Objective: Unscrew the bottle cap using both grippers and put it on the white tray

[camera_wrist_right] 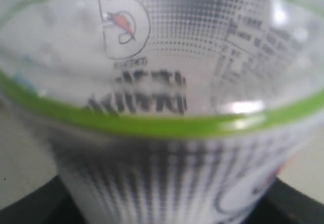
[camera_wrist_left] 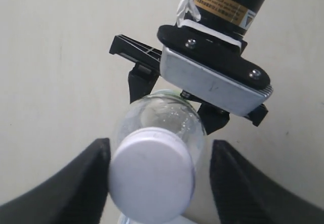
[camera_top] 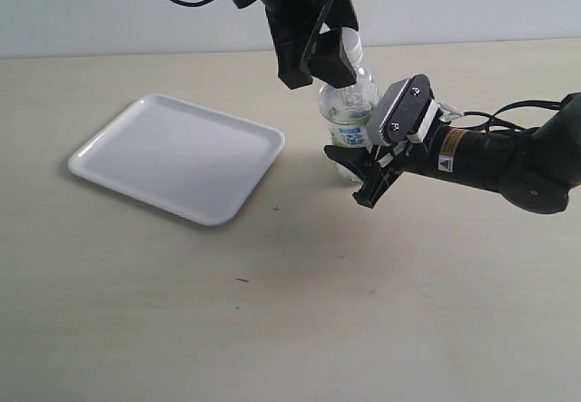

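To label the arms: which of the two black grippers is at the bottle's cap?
The bulky black left gripper, overhead: its fingers flank the round white plastic cap. The grey-plated right gripper grips the clear plastic bottle lower, from the side.

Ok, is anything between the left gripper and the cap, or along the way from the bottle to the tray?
Nothing visible. The left gripper straddles the bottle cap with nothing between. The table from the bottle to the white tray is bare, and so is the tray.
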You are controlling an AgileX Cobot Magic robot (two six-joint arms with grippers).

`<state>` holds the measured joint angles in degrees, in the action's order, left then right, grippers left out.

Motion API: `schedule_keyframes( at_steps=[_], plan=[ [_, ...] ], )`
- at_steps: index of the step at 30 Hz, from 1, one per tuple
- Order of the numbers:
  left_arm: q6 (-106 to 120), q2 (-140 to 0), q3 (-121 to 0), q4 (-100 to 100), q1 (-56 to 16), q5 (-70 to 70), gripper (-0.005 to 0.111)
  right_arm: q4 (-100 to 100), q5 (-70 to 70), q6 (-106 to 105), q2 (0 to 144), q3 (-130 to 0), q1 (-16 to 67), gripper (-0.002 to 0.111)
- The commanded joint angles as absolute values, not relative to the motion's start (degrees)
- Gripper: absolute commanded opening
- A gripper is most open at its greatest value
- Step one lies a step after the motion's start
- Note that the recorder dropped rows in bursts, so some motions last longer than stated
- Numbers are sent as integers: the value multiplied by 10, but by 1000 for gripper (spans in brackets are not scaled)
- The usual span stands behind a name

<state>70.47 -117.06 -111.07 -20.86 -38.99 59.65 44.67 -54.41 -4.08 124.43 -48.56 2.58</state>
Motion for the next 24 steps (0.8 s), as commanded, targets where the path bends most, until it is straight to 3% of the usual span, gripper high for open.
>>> schedule_keyframes(
  at_steps=[1,2,5,24],
  plan=[
    [700,-1173,-1113,-218,-394,598,34,450,-493,-46,1249,-484,27,0],
    [700,-1173,-1113,-219,-394,596,30,450,-493,-46,1249,-484,27,0],
    [700,-1173,-1113,-220,-394,595,0,448,-493,-46,1249,-484,27,0],
    [353,-1172,-1113,-215,-394,607,0,443,-494,-44,1249,-484,27,0]
  ],
)
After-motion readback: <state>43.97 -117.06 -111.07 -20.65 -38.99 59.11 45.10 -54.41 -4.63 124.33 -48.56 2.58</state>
